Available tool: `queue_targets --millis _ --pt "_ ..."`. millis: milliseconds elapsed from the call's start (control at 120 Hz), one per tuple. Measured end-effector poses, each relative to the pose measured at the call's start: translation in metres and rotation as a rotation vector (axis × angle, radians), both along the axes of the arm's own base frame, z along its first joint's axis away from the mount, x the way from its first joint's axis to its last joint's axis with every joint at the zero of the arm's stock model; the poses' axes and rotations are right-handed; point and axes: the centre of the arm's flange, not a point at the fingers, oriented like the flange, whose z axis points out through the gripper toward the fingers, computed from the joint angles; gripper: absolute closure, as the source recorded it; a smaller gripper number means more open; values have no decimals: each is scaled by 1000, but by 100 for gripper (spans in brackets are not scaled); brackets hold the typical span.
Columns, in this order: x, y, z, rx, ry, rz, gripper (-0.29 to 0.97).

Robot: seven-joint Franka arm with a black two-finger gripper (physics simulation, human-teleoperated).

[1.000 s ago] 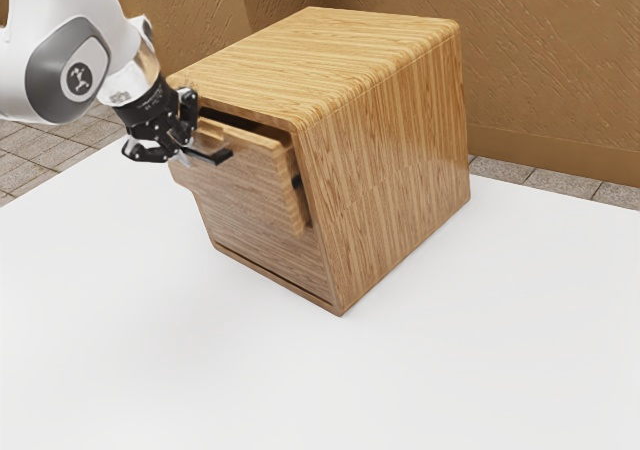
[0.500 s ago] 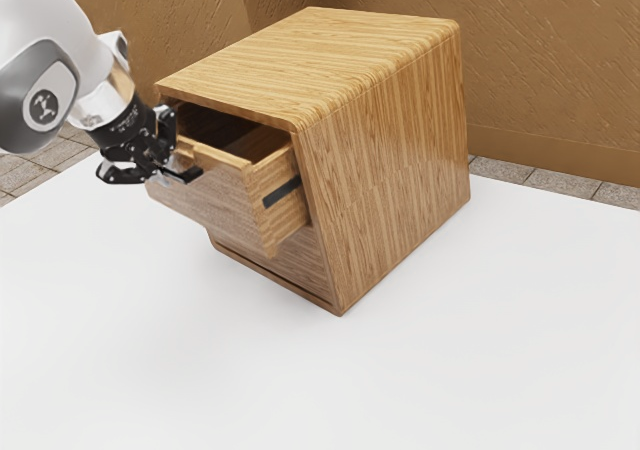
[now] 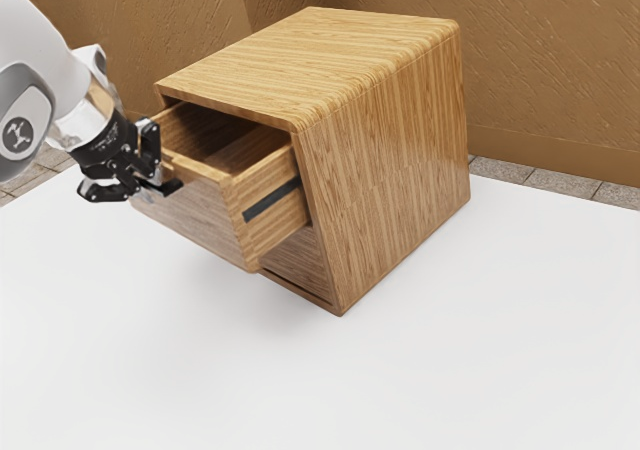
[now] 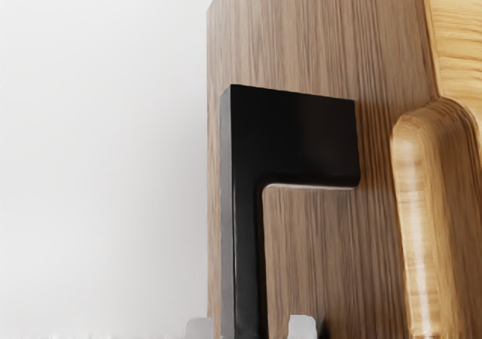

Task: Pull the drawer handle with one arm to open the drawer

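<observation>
So the drawer is coming out nicely now. Compared with a second ago, when it was only cracked open, and half a second ago, when it was maybe halfway, it's sticking well out of the cabinet and you can look down into the open box. The gripper is pinching the black handle. In the wrist view the handle is running straight down between the two pale fingertips, one on each side of the bar, so I'm reading the jaws as closed on it rather than just hooked behind it. The drawer front is sitting right past the jaws, flat against the far side of the handle, and the cabinet is further back beyond that. The whole arm is backing away from the cabinet and dragging the drawer with it over the white table, and the cabinet itself isn't sliding along. I'd say the task is well under way, but not done yet. The side rail is already showing, but I'm guessing there's still plenty of travel left. Going forward it's probably just a matter of pulling straight along the rail and not yanking the cabinet once the drawer hits its stop.
</observation>
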Motion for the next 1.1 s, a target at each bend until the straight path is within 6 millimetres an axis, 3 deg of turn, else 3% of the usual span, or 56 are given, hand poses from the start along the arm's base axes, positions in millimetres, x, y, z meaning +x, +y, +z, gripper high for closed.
queue_targets --millis 425,733,1100 --pt "-44 -1 -11 -7 -17 36 78" --pt "-81 -5 -13 -15 -49 62 78" --pt "-111 -12 -9 -12 -84 76 79"
